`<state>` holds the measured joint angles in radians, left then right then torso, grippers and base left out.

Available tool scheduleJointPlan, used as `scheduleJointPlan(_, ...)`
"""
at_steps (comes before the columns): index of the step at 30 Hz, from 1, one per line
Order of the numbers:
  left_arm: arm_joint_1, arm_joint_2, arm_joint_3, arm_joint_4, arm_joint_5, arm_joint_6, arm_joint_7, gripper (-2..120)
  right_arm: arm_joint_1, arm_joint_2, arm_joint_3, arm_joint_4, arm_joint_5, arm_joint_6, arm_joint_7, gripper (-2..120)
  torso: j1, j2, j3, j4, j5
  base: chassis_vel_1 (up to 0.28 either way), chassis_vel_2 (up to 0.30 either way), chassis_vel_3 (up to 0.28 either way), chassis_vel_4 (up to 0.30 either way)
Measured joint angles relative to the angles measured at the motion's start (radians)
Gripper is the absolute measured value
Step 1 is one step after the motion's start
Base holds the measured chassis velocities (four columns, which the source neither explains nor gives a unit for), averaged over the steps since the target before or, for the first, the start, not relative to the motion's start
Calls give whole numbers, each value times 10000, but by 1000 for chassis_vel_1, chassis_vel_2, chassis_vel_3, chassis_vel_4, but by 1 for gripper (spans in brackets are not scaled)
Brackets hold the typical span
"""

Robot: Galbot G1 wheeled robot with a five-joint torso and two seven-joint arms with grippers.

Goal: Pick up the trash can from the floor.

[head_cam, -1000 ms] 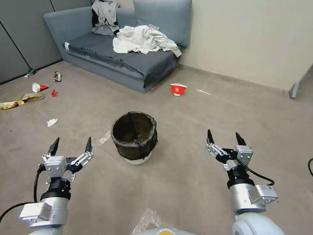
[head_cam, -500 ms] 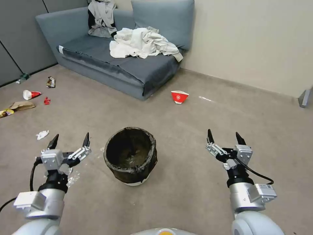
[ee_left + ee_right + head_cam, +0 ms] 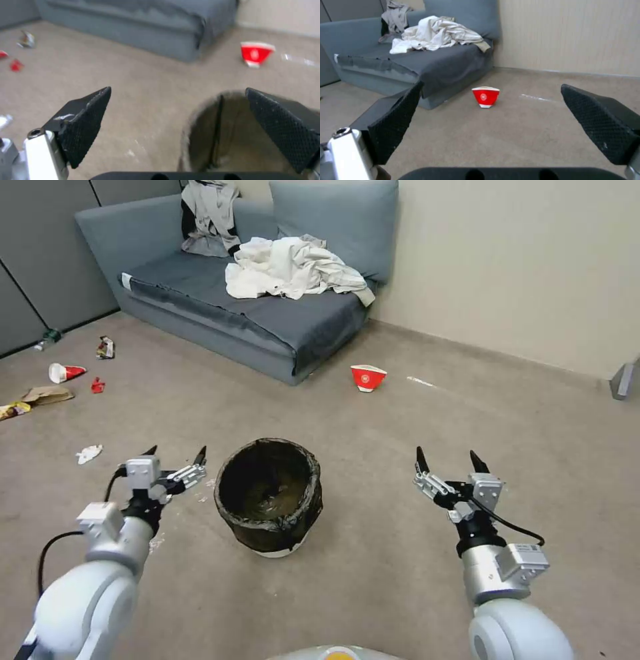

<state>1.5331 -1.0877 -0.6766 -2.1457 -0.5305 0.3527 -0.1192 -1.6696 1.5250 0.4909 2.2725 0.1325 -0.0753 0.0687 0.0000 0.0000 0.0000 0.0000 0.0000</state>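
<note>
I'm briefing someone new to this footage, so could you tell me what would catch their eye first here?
The trash can, wrapped in a dark crinkled liner, stands upright on the floor in front of the robot. The open left gripper sits close beside its rim, while the open right gripper waits well apart. Farther off, a red-and-white paper bowl lies near the grey sofa.

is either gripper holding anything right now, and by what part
Nothing is held. The left gripper and right gripper are both open, either side of the trash can.

The floor carries the trash can upright near centre, a red paper bowl farther off, and scattered litter far left.
</note>
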Motion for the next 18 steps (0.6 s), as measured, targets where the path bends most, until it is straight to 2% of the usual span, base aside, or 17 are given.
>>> scheduleJointPlan(1,0,0,0,0,0,0,0,100,0,0,0,0,0,0,0,100,0,0,0,0,0,0,0,0,0)
scheduleJointPlan(4,-879,190,799,683,-188,821,-112,100,30,76,40,-58,-24,-32,27,100,0,0,0,0,0,0,0,0,0)
scheduleJointPlan(5,-879,190,799,683,-188,821,-112,100,30,76,40,-58,-24,-32,27,100,0,0,0,0,0,0,0,0,0)
scheduleJointPlan(9,-2099,152,1841,1525,-546,1660,-662,100,-22,117,187,-113,-56,-49,57,100,0,0,0,-2,-1,0,0,0,0)
scheduleJointPlan(10,-2099,152,1841,1525,-546,1660,-662,100,-22,117,187,-113,-56,-49,57,100,0,0,0,-2,-1,0,0,0,0)
scheduleJointPlan(14,-2799,118,2407,1947,-944,2572,-1261,100,-1,186,266,-128,-62,-49,108,100,0,0,0,-2,0,0,0,0,0)
scheduleJointPlan(18,-3038,75,2620,2153,-1153,3024,-1642,100,-2,230,270,-128,-69,-47,117,100,0,0,0,1,1,0,0,0,0)
